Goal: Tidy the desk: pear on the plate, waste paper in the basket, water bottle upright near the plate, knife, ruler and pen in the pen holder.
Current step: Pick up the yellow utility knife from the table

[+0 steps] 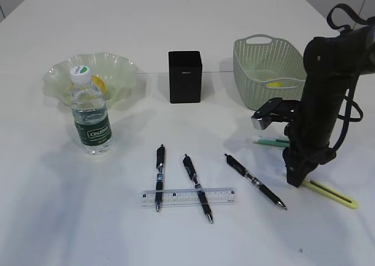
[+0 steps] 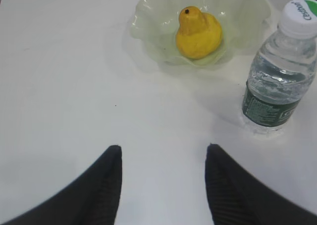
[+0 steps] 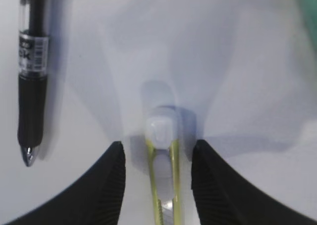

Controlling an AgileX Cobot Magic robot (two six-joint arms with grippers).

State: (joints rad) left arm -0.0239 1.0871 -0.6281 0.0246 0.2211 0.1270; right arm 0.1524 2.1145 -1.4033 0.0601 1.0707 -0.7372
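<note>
Between the right gripper's (image 3: 157, 150) open jaws lies a yellow-green knife (image 3: 166, 185); left jaws open.

The near left of the desk (image 1: 53, 219), at the lower left of the exterior frame, lies bare and open to a gripper, as does the wide far strip along the top. Across the lower middle the way is cluttered by three pens (image 1: 160, 175) and the ruler (image 1: 188, 196), which lies under two of them. At the upper left the water bottle (image 1: 91, 113) stands just before the plate (image 1: 58, 78), blocking a straight frontal reach, while the pen holder (image 1: 185, 77) and the basket (image 1: 266, 72) stand apart with a clear gap between.
</note>
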